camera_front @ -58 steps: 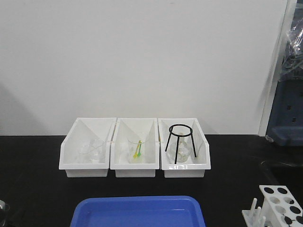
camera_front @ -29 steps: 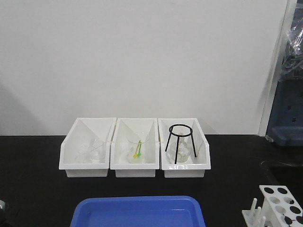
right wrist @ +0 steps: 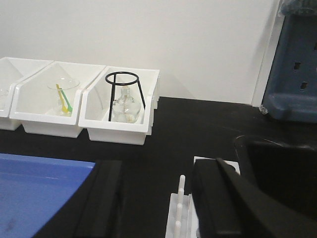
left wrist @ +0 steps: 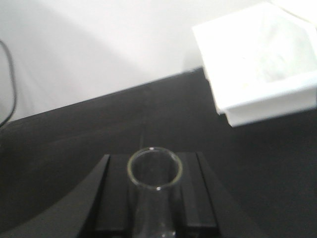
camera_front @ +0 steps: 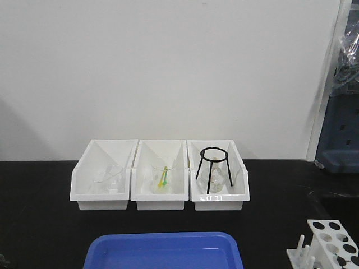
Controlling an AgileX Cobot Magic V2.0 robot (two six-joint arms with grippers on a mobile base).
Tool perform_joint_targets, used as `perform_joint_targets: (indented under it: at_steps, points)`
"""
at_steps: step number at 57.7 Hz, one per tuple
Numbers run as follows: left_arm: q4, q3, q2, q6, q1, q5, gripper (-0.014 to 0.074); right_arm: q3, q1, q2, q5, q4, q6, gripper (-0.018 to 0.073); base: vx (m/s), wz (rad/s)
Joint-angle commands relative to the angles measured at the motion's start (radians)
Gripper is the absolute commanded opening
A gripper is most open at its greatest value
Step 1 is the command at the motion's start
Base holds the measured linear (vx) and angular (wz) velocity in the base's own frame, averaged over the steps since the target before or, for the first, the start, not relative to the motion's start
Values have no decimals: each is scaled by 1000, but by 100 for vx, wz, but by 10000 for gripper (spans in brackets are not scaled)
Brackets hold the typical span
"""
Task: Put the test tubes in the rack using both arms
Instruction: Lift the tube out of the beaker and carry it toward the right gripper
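Here, black tabletop [camera_front: 45, 224] under white rack [camera_front: 331, 241], white wall [camera_front: 168, 67] behind.

Glossy glass test tube [left wrist: 153, 218], smooth white plastic rack [camera_front: 335, 239], glossy blue plastic tray [camera_front: 162, 250].

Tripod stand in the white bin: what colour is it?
The tripod stand is black; the right wrist view shows it best.
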Motion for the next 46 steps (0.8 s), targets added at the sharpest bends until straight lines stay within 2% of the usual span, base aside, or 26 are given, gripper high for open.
perform_joint_targets:
  at_steps: [1, 12, 22, 36, 40, 46]
  points:
    - [-50, -30, -68, -9, -4, -68, -5, -35, 1, 5, -87, -4, 1, 396, 0, 0]
    - [-50, -69, -123, -25, -4, -12, -5, -35, 1, 5, -87, -4, 1, 396, 0, 0]
    - [-46, -139, -154, -182, -4, 44, -5, -35, 1, 5, -87, -4, 1, 396, 0, 0]
    - [-36, -286, -157, -341, -4, 244, -5, -35, 1, 5, -89, -2, 1, 396, 0, 0]
    - [-34, -341, -156, -407, -5, 321, -5, -35, 1, 6, -89, 24, 4, 396, 0, 0]
    - [-14, -413, -151, -463, -5, 412, -5, -35, 1, 19, -51, 90, 3, 396, 0, 0]
